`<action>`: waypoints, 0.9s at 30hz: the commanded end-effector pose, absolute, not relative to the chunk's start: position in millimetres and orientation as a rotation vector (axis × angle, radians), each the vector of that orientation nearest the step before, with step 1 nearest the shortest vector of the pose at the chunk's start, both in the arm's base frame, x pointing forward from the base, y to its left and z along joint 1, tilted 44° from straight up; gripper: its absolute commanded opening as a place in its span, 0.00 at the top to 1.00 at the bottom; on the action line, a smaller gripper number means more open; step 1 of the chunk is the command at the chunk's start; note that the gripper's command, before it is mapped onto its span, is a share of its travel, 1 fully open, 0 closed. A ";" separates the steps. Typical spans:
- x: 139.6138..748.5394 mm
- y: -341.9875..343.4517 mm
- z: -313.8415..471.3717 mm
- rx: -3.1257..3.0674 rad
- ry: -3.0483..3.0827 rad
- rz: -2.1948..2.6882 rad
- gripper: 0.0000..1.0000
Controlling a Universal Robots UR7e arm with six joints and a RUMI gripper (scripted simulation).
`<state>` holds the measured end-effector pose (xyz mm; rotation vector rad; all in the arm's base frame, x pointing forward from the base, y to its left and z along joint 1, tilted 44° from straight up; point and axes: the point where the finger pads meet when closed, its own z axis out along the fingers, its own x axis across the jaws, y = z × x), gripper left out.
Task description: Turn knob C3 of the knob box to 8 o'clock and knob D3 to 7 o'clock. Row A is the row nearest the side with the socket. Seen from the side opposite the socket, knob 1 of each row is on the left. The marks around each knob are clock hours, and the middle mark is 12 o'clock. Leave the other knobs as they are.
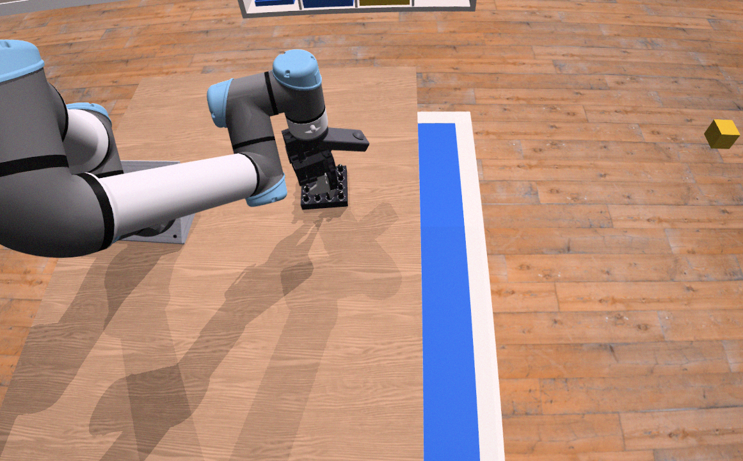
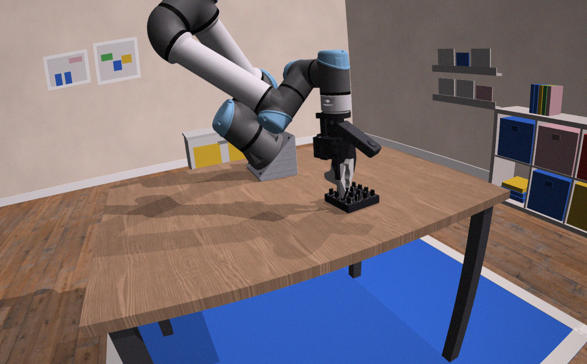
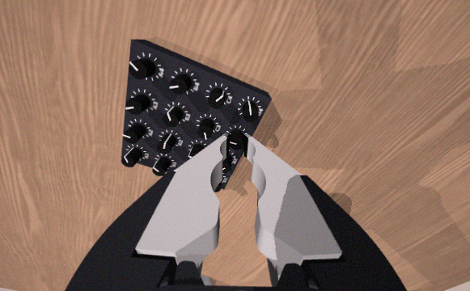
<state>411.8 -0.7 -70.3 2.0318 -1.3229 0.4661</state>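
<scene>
knob d3 (image 3: 236, 137): sits between the two pale tips in the middle of the wrist view, on the box's right-hand edge as that view shows it.
claw (image 3: 237, 141): closed down narrow on knob d3, a tip on either side of it; from the room it points straight down onto the box.
knob c3 (image 3: 207, 125): just left of d3 and free of the tips; its white pointer aims down and slightly left in the wrist picture. i can't turn that into a clock hour with the box lying skewed.
knob box (image 3: 158, 94): black, flat on the table (image 2: 241, 253), upper left of centre in the wrist view; in the top view it lies under the wrist, a little above and left of centre.
other knobs: rows a and b and the fourth column show clearly, and nothing touches them.
progress: my guess is that d3 is the step in hand, gripped and mid-turn or about to be turned. its pointer is mostly hidden by the tips, so whether it has reached 7 o'clock can't be told.
left to do: confirm d3, let go and lift clear. c3 may be set already, but i can't say.
</scene>
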 end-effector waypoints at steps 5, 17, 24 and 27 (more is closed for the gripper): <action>411.9 0.0 -70.4 2.107 -1.182 0.409 0.96; 411.4 0.5 -70.9 2.190 -0.986 0.327 0.96; 411.2 0.6 -71.0 2.212 -0.925 0.302 0.96; 411.1 0.7 -71.1 2.223 -0.894 0.289 0.96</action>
